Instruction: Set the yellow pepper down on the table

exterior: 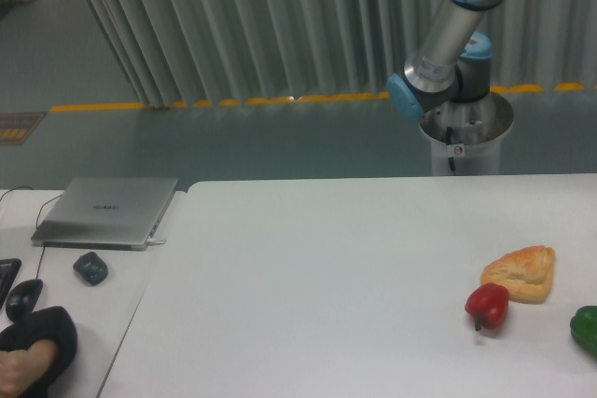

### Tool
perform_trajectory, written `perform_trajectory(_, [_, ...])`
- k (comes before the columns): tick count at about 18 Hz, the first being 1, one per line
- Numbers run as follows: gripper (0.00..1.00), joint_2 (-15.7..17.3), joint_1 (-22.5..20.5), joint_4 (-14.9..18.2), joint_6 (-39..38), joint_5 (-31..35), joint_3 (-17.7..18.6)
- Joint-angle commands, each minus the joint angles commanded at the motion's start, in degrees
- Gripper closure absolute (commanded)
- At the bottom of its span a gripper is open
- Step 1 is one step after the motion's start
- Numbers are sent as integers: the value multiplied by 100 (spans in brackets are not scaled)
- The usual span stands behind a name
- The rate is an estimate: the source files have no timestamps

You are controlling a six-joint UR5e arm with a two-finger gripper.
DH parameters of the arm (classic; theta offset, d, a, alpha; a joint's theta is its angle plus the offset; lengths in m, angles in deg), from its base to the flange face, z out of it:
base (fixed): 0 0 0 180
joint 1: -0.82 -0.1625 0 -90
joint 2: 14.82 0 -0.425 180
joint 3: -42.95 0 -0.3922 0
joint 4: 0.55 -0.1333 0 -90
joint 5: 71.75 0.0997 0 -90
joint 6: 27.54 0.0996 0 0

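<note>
While the yellow pepper and the arm's point(448, 34) hand sit out of frame, handling stays unjudgeable above the tabletop point(326, 267).

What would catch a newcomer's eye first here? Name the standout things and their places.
The robot arm with pale blue joints rises behind the white table at upper right; its end effector is out of view. Near the table's right edge sit a red pepper, touching a golden bread piece, and a green pepper, cut off by the frame.

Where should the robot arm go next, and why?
Probably swing down over the table and into view. The arm's base, joints and links show behind it; the gripper and any yellow pepper are out of frame. Just the red pepper, bread and green pepper lie there.
</note>
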Motion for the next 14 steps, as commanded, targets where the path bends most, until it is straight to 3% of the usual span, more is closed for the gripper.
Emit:
perform_trajectory(2, [63,115,219,185,-290,0,9])
perform_trajectory(5, [63,334,685,265,-713,26,455])
perform_trajectory(6, [63,352,791,334,-731,26,457])
perform_trajectory(10, [63,317,1142,720,-635,-9,466])
perform_trajectory(14, [63,230,1511,801,-547,-18,501])
